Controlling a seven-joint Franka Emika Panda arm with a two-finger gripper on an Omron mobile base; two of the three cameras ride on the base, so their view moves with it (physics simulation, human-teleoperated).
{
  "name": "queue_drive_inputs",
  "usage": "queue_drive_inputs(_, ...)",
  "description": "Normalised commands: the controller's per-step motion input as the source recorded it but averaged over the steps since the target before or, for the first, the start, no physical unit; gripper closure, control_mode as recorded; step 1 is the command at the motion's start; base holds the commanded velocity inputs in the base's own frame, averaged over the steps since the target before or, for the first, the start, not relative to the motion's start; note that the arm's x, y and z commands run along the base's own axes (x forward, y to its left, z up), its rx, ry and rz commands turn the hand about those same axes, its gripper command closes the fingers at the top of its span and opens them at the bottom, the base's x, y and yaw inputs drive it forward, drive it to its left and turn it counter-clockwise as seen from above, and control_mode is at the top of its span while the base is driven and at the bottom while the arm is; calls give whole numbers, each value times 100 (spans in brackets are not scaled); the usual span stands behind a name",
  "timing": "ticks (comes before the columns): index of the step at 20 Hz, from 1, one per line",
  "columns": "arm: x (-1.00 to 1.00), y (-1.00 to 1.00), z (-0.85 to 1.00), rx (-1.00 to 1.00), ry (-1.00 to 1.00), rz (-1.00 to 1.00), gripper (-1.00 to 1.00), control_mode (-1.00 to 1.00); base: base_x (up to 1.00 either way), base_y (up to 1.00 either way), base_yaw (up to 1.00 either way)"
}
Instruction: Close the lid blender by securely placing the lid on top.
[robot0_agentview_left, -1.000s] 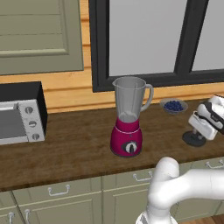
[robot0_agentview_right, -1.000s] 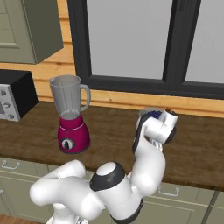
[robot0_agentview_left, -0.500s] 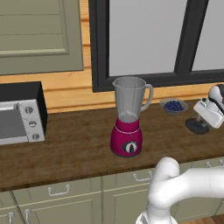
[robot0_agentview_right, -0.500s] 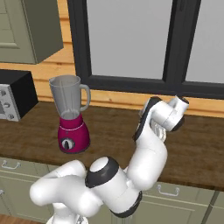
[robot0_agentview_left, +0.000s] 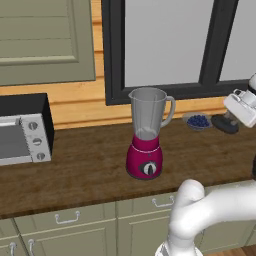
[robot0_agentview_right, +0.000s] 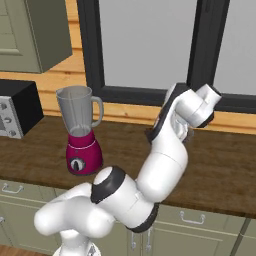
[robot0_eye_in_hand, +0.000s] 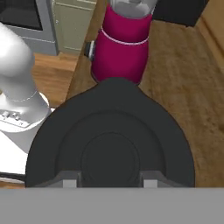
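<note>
Two task items are showing. I am reading the lid (robot0_eye_in_hand: 109, 140) in the hand view as a broad black disc with concentric rings and a raised round centre, one edge drawn out to a blunt point toward the blender (robot0_eye_in_hand: 122, 39). The gripper (robot0_eye_in_hand: 105, 180) is sitting right over it, its two grey fingertips (robot0_eye_in_hand: 70, 180) flanking the raised centre. They are gripping it.

In the left base view the lid (robot0_agentview_left: 224, 123) is up in the air off the counter (robot0_agentview_left: 85, 165), just beside the bowl of blueberries (robot0_agentview_left: 198, 121) in the picture, well to the right of the blender (robot0_agentview_left: 147, 132). The hand is hanging just above it at the frame's right edge.

The blender is standing upright mid-counter: magenta base with a black dial, clear grey tapered jar, handle on its right side, mouth open.

The right base view is giving the blender (robot0_agentview_right: 80, 130) from the other side; the arm is covering the lid there. The toaster oven (robot0_agentview_left: 22, 129) is sitting at the counter's left end.
</note>
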Motion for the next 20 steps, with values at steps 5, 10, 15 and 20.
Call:
queue_drive_inputs(5, 0, 76, 100, 1, -3, 0, 100, -100, 0, 0, 0)
queue_drive_inputs(10, 0, 98, 100, 0, -4, 0, 100, -100, 0, 0, 0)
queue_drive_inputs(15, 3, 100, 100, 0, -5, 0, 100, -100, 0, 0, 0)
queue_drive_inputs(20, 22, 100, 100, 0, -1, 0, 100, -100, 0, 0, 0)
